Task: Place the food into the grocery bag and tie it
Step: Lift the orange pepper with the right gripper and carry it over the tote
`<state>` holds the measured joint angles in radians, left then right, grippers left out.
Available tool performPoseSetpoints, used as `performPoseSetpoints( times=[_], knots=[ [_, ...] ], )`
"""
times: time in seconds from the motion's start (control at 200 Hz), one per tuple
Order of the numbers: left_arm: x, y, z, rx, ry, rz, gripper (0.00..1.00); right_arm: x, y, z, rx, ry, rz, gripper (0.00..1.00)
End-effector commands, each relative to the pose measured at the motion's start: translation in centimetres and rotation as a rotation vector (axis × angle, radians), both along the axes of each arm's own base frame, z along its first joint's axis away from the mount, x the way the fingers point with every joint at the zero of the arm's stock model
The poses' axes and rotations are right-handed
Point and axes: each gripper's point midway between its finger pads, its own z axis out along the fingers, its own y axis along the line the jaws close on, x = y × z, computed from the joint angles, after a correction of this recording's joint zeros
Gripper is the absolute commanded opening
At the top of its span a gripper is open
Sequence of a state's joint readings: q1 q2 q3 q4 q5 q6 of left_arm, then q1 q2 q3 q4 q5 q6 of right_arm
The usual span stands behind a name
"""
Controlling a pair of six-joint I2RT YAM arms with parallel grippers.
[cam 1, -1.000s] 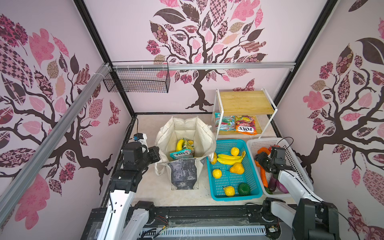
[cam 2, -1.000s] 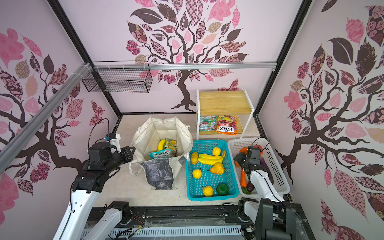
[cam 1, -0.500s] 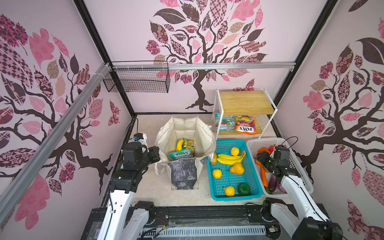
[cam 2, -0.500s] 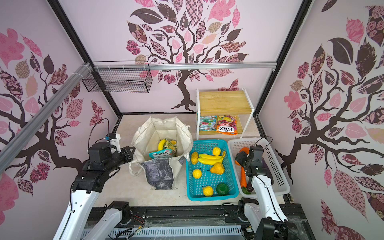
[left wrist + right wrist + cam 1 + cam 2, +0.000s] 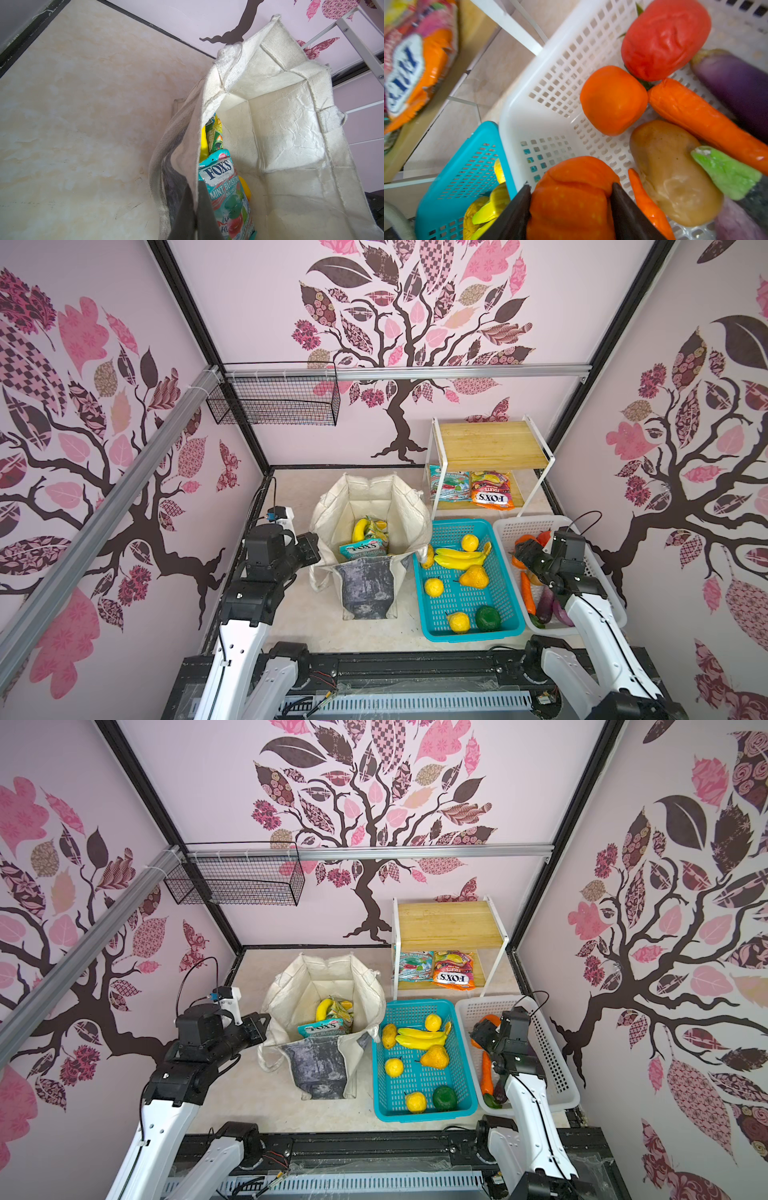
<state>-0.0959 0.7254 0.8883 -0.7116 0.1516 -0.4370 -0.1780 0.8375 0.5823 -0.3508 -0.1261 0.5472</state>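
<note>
Loading step, left gripper [image 5: 194, 207] pinched shut on bag [image 5: 291, 135] rim; right gripper [image 5: 570, 185] straddles orange veg [image 5: 571, 209] in white basket [image 5: 550, 83] — it's clamped. Next, I'd guess: carry to bag.

The grocery bag [image 5: 370, 497] is cream with a faded dark grey panel. Inside it are a yellow banana [image 5: 360, 529] and a teal FOX'S packet [image 5: 362, 549]. Beside the bag is a teal basket [image 5: 473, 635], and beyond that a white basket [image 5: 536, 523]. A ribbed orange piece [image 5: 571, 197] shows in the right wrist view. The walls [image 5: 291, 448] are pale pink, patterned with brown trees.
</note>
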Motion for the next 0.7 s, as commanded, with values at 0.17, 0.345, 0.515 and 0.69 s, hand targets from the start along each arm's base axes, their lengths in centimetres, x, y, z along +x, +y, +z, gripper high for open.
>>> performPoseSetpoints(
  times=[0.17, 0.345, 0.515, 0.69],
  knots=[
    [-0.1, -0.1, -0.9, 0.006, 0.015, -0.013, 0.00, -0.2, 0.4, 5.0, -0.002, -0.097, 0.015, 0.62],
    [-0.1, -0.2, -0.9, 0.005, 0.016, -0.018, 0.00, 0.0, 3.5, 7.6, 0.098, -0.163, 0.150, 0.61],
    [-0.1, -0.2, -1.0, 0.004, 0.017, -0.017, 0.00, -0.4, 6.7, 11.4, 0.101, -0.238, 0.248, 0.62],
    [-0.1, -0.2, -1.0, 0.007, 0.019, -0.017, 0.00, -0.9, 10.6, 13.9, 0.204, -0.287, 0.364, 0.61]
  ],
)
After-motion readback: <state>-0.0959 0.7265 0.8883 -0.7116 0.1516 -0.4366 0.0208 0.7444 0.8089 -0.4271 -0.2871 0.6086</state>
